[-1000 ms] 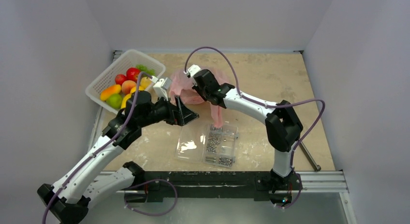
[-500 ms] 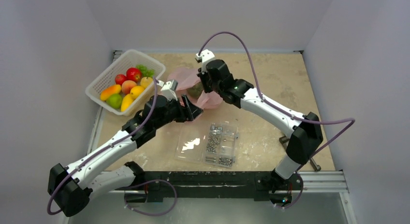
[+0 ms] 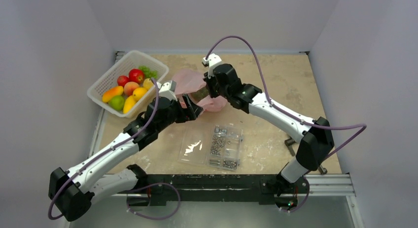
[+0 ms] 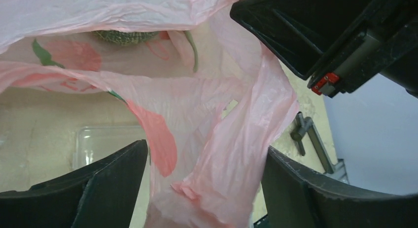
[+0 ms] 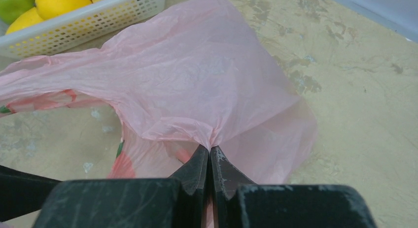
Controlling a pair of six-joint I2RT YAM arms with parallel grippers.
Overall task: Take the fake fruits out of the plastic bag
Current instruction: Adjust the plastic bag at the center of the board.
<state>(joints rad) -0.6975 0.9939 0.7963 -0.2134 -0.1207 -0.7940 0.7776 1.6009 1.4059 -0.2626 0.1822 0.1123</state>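
The pink plastic bag [image 3: 190,82] lies at the table's back middle, its mouth held up. My right gripper [image 3: 211,92] is shut on a bunched fold of the bag [image 5: 207,90], jaws pressed together at the pinch [image 5: 210,148]. A grey-green melon [image 4: 125,36] sits deep inside the bag and shows dimly from above [image 3: 199,93]. My left gripper [image 4: 206,149] is open at the bag's near edge, and a twisted strip of bag plastic [image 4: 231,154] hangs between its spread fingers. Other fake fruits [image 3: 129,87] fill the white basket [image 3: 129,53].
The basket [image 5: 88,18] stands just left of the bag, close to my left arm. A clear case of screws [image 3: 212,145] lies in front of the bag. A metal tool [image 3: 315,164] rests near the right arm's base. Grey walls enclose three sides.
My right arm has lifted its pinch of the bag, showing the melon. The left gripper has moved forward to the bag's near edge.
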